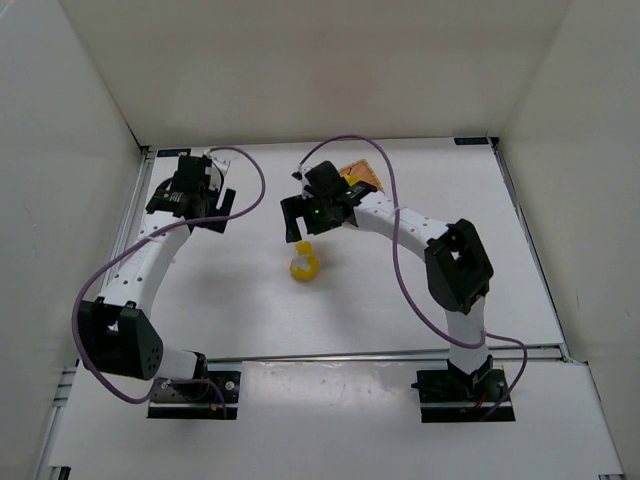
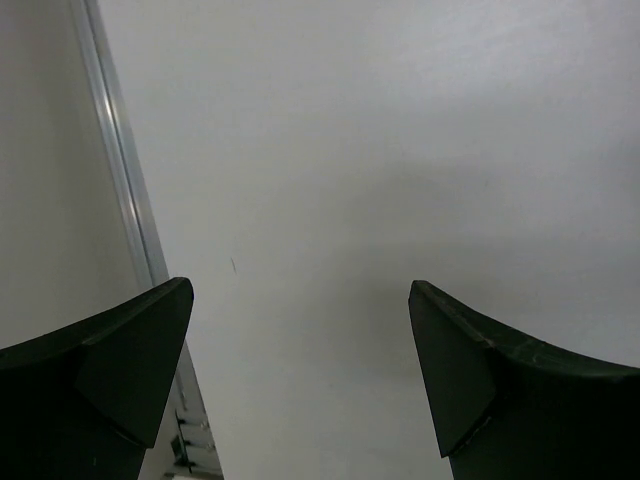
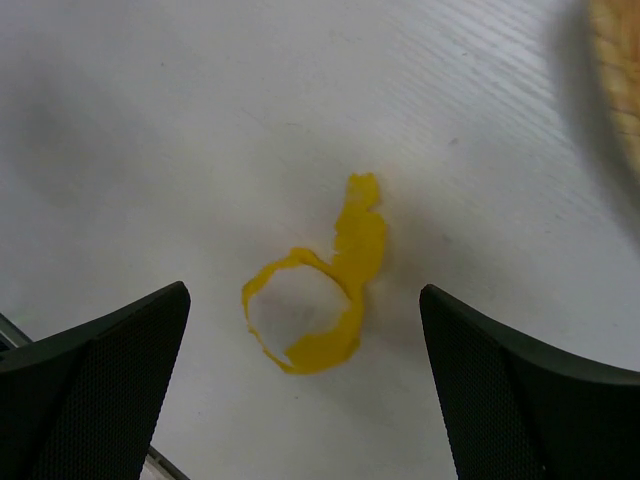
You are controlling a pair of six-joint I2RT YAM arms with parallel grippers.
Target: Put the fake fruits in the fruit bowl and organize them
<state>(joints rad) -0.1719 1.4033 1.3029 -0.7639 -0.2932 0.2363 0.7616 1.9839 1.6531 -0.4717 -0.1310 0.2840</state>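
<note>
**Right wrist view: open pincer over one fruit, with slip and bowl-contact hazards**

1. State. We find the right pincer (image 3: pixel 305 292) spread wide and holding nothing. A small yellow plastic fruit with a white patch (image 3: pixel 358 250) lies on the white worktop (image 1: pixel 200 290), below and between the fingers and apart from both. The left pincer (image 2: pixel 300 290) is equally wide open and empty, over bare worktop beside a metal strip (image 2: pixel 118 180). The shallow tan-orange woven bowl (image 1: pixel 362 171) sits near the fruit, on its far right side.

2. Hazards. We judge the fruit to be light and low-lying.
   - Its stem end points off to one side, so one finger could touch first and push it aside instead of trapping it.
   - Too deep a descent would drive the fingertips into the worktop.
   - The right arm passes over the bowl, so a low swing during transfer could nudge the bowl out of place.

3. View comparison.
   - The right wrist view resolves the fruit's outline, a yellow loop around the white patch with a short tail. It shows the bowl only as a blurred edge in its upper right corner.
   - The top external view shows both arms and the layout, but the right wrist hides most of the bowl, so we cannot tell all that it contains.
   - The left wrist view shows no fruit.
   - We see another yellow fruit in the bowl in the top external view.
</note>
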